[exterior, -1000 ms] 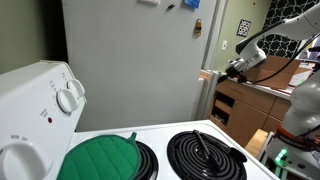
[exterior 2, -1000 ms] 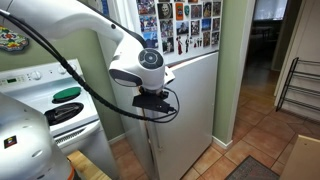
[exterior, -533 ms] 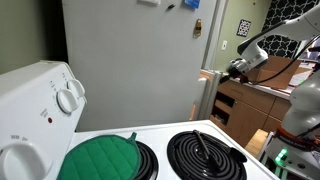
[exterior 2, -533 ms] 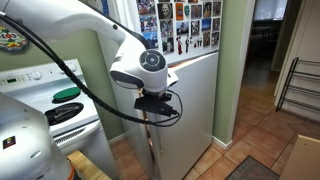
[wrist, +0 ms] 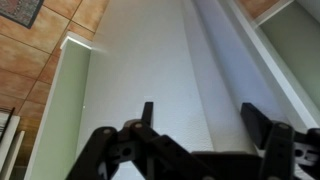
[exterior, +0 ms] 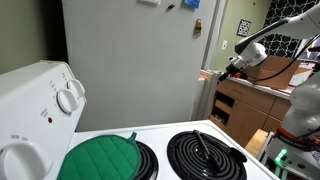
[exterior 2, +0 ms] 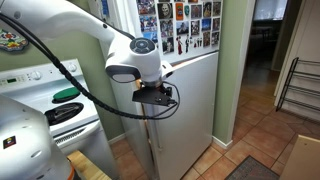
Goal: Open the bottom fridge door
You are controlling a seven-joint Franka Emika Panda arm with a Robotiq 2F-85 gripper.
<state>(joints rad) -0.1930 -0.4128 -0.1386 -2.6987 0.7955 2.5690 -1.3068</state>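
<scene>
The bottom fridge door (exterior 2: 195,100) is a pale grey-white panel with rounded edges, and it looks slightly ajar. In an exterior view it appears edge-on as a narrow strip (exterior: 207,95) beside the fridge's grey side wall. My gripper (exterior 2: 157,97) hangs at the door's front edge near its top, also seen at the strip's upper end (exterior: 226,68). In the wrist view the gripper (wrist: 200,120) is open. Its two dark fingers stand wide on either side of the door's (wrist: 190,70) rounded vertical ridge, gripping nothing.
The fridge's broad grey side wall (exterior: 130,60) carries magnets. A white stove with a green pot holder (exterior: 100,158) and a black burner (exterior: 205,155) fills the foreground. Brown wooden drawers (exterior: 240,100) stand behind the arm. A green wall (exterior 2: 232,70) and tiled floor (exterior 2: 260,140) flank the fridge.
The jaws were partly open at the door's edge in the earlier frames and now stand wide apart. The gripper has lifted slightly; the door stays where it was.
</scene>
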